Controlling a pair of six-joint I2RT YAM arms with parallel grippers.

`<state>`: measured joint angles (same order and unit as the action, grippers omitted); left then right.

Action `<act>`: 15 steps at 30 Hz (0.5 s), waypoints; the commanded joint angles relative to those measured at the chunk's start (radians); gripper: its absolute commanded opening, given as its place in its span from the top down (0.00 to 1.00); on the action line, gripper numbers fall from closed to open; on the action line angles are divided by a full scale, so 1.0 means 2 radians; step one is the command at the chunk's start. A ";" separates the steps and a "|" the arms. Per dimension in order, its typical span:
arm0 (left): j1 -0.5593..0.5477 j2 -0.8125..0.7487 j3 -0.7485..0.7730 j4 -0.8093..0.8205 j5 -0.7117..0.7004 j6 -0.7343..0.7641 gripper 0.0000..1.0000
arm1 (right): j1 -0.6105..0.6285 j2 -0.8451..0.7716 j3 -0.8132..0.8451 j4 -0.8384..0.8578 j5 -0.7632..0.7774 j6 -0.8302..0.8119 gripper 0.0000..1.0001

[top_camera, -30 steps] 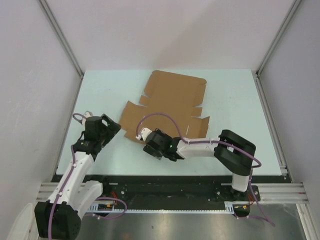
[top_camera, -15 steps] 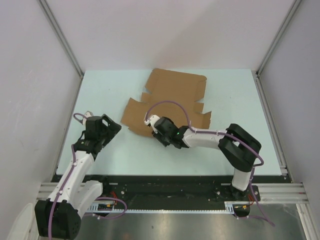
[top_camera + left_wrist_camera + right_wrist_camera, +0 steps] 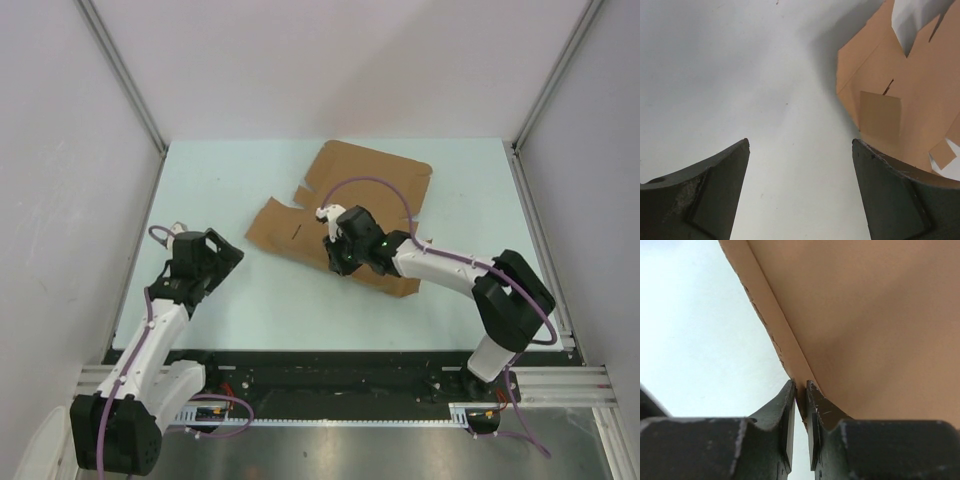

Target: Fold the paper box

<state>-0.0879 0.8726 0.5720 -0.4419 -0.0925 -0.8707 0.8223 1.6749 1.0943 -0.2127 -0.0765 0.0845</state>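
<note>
Item: paper box (image 3: pixel 372 172), flat cardboard; your right gripper (image 3: pixel 800 388) pinches its near edge; your left gripper (image 3: pixel 800 145), jaws wide and empty, sits apart, the cardboard lying to its right

Illumination: bright, even, diffuse. Left wrist view: a soft shadow borders the paper box (image 3: pixel 910 85) on its left. Right wrist view: its surface renders slightly soft.

Pale green table (image 3: pixel 220 170) between white walls (image 3: pixel 60 150).
</note>
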 commanded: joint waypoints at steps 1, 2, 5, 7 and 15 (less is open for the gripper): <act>0.006 0.002 0.008 0.012 0.015 0.004 0.11 | -0.037 -0.040 0.014 -0.023 -0.104 0.073 0.95; 0.006 0.000 0.008 0.012 0.016 0.004 0.11 | -0.038 -0.044 0.014 -0.032 -0.117 0.084 0.96; 0.006 -0.002 0.004 0.014 0.017 0.003 0.11 | -0.038 -0.047 0.014 -0.042 -0.142 0.111 0.97; 0.006 0.001 -0.001 0.018 0.020 0.002 0.11 | -0.032 -0.041 0.011 -0.037 -0.149 0.123 0.97; 0.004 -0.001 -0.030 0.051 0.080 0.008 0.09 | -0.005 0.009 0.006 0.040 -0.147 0.231 0.97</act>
<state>-0.0864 0.8902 0.5556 -0.4065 -0.0277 -0.8700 0.7795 1.6382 1.0943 -0.2264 -0.3492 0.3923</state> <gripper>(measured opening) 0.894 0.134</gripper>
